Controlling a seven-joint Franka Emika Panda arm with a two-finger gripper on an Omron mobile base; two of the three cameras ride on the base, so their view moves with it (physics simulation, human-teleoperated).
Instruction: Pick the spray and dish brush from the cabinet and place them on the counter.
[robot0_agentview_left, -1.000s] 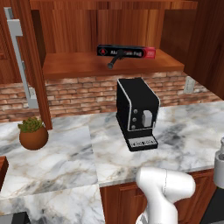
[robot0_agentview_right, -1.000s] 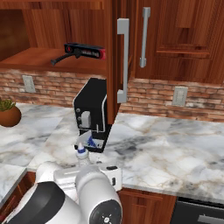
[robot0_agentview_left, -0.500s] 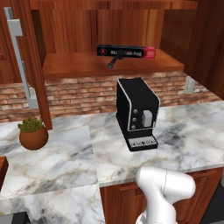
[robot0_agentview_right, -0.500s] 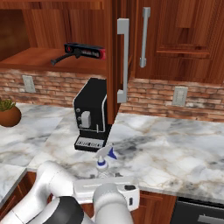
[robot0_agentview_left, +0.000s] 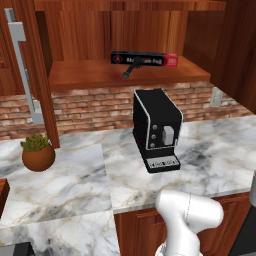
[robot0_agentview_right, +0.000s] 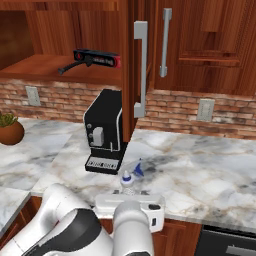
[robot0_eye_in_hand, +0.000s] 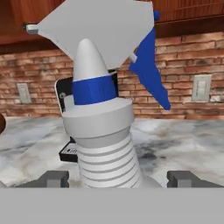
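Note:
The spray (robot0_eye_in_hand: 103, 127) stands large and upright between the two fingertips (robot0_eye_in_hand: 54, 178), its white trigger head and blue nozzle on top. My gripper (robot0_eye_in_hand: 118, 178) is shut on its ribbed body. In the right base view the spray (robot0_agentview_right: 131, 175) sticks up from my gripper (robot0_agentview_right: 130, 192) over the front edge of the counter (robot0_agentview_right: 200, 165), just right of the coffee machine. The dish brush (robot0_agentview_left: 131, 69) lies on the shelf of the open cabinet (robot0_agentview_left: 90, 75), a slim black stick below the black-and-red box. From the other side, the dish brush (robot0_agentview_right: 70, 67) shows again.
A black coffee machine (robot0_agentview_left: 156, 127) stands mid-counter under the shelf. The long black-and-red box (robot0_agentview_left: 144, 59) lies on the shelf behind the brush. A potted plant (robot0_agentview_left: 37, 155) sits at the left. The open cabinet door with its grey handle (robot0_agentview_right: 140, 70) juts out above the machine.
The arm has swung to the right with the spray in the gripper, from the coffee machine's left front to its right front. The brush and box have not moved.

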